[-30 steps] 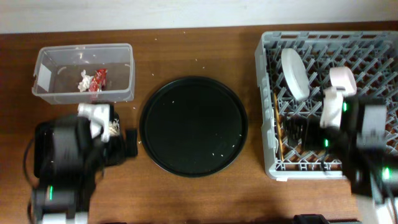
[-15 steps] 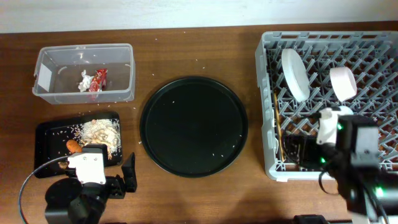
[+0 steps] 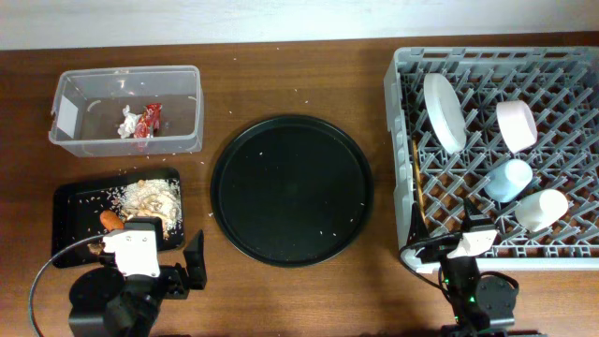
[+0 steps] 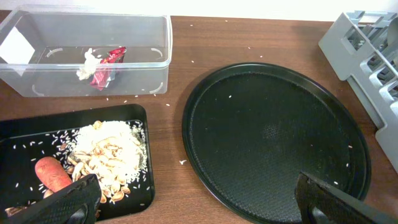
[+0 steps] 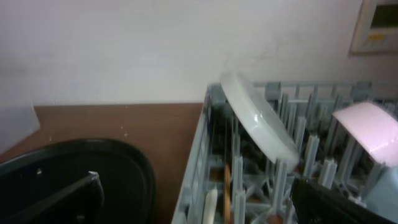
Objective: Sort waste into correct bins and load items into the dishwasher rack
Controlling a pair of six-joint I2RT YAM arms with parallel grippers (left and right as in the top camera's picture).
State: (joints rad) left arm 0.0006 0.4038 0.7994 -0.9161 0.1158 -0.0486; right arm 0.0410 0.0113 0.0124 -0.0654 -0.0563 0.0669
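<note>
The dishwasher rack is placed to the right of the large round black tray, near it but not touching. In the rack, a white plate is leaned on its edge among the pegs, on the side close to the round tray. Farther from the tray, a pale pink cup, a blue-tinted cup and a white cup are laid. A thin wooden stick is laid along the rack wall nearest to the tray.

To the left of the round tray, on the far side, the clear tub is found; a red snack wrapper and crumpled white tissue are kept in it. Left of the round tray on the near side, the shallow black tray is set, and beige food scraps with a small orange carrot are held in it.

A few white grains are scattered on the round tray and on the worktop.

The left hand is held wide apart and empty above the right side of the shallow black tray. The right hand is also spread wide and empty, at the near corner of the rack beside the round tray.
</note>
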